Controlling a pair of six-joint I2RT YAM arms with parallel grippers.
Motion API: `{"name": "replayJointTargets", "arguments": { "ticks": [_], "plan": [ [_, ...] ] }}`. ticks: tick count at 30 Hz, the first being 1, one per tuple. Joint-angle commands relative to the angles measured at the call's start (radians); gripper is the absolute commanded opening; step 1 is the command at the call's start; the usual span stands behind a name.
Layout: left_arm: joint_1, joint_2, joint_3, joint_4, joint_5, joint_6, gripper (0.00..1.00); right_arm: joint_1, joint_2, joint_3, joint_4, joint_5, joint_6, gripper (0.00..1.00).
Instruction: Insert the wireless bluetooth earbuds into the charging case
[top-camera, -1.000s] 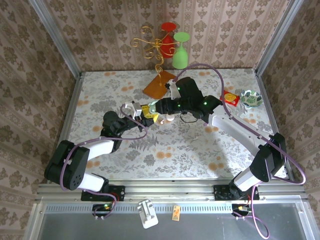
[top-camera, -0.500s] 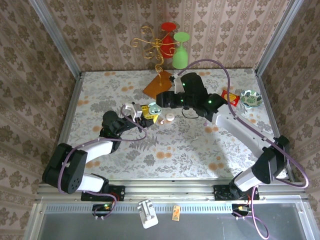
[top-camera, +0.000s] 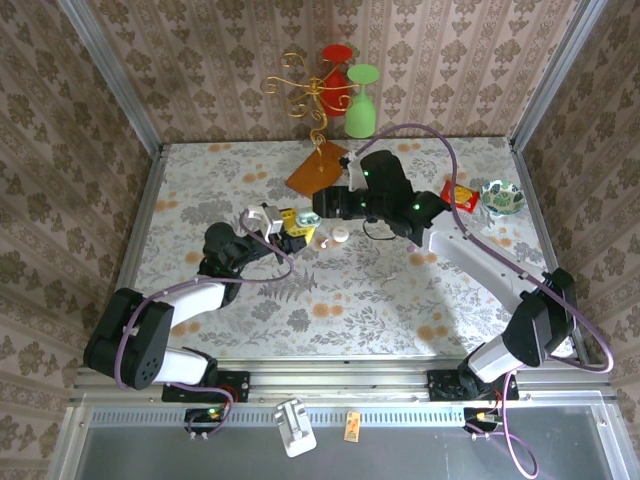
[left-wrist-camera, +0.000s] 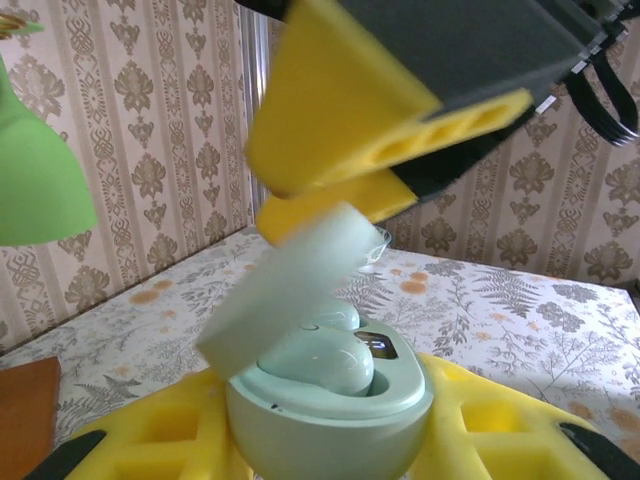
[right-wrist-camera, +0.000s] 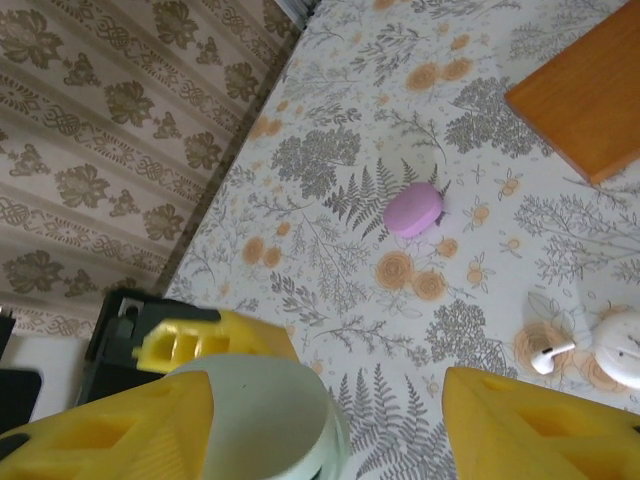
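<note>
Two pale earbuds (left-wrist-camera: 318, 358) look seated in the wells of the mint charging case (left-wrist-camera: 330, 410), one in front and a second just behind it. From the left wrist view I cannot tell whether either has dropped fully home. The lid (left-wrist-camera: 285, 300) is hinged up and tilted back, which leaves the wells open from above. My left claw (left-wrist-camera: 325, 450) is clamped on the case body from both sides and holds it upright. I read that as a fixture, so the case neither slides nor tips while the other arm works over it. My right claw (right-wrist-camera: 328, 400) hangs just above the case with its yellow fingers (right-wrist-camera: 540, 430) spread wide and nothing gripped between them. One finger is right next to the raised lid, and I can't make out whether it touches. Farther out, a loose earbud (right-wrist-camera: 548, 358), white with a short stem, lies on the surface (right-wrist-camera: 330, 130) just beside a round white case (right-wrist-camera: 620, 345), both well apart from the mint one. A lilac case (right-wrist-camera: 413, 210) lies off toward the wall, and an orange board (right-wrist-camera: 590, 90) sits beyond. My judgement is that the mint case is near done. I would check the seating and then fold the lid down gently, since a hard push could twist the case in the left claw's grip.
</note>
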Motion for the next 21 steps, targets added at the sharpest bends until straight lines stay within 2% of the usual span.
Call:
{"name": "replayJointTargets", "arguments": {
  "ticks": [1,5,9,14,21],
  "plan": [
    [-0.004,-0.015,0.023,0.060,-0.017,-0.020,0.28,-0.012,-0.066,-0.047,0.057,-0.016,0.043,0.65],
    [-0.036,-0.021,0.030,0.069,-0.018,-0.026,0.28,-0.045,-0.098,-0.126,0.184,-0.106,0.179,0.72],
    [-0.042,-0.025,0.034,0.098,-0.035,-0.045,0.28,-0.081,-0.091,-0.243,0.459,-0.264,0.429,0.75],
    [-0.055,-0.026,0.045,0.125,-0.078,-0.048,0.29,-0.086,-0.047,-0.322,0.676,-0.369,0.641,0.75],
    [-0.056,-0.013,0.061,0.114,-0.113,-0.037,0.29,-0.074,0.013,-0.394,0.961,-0.428,0.843,0.66]
  ]
}}
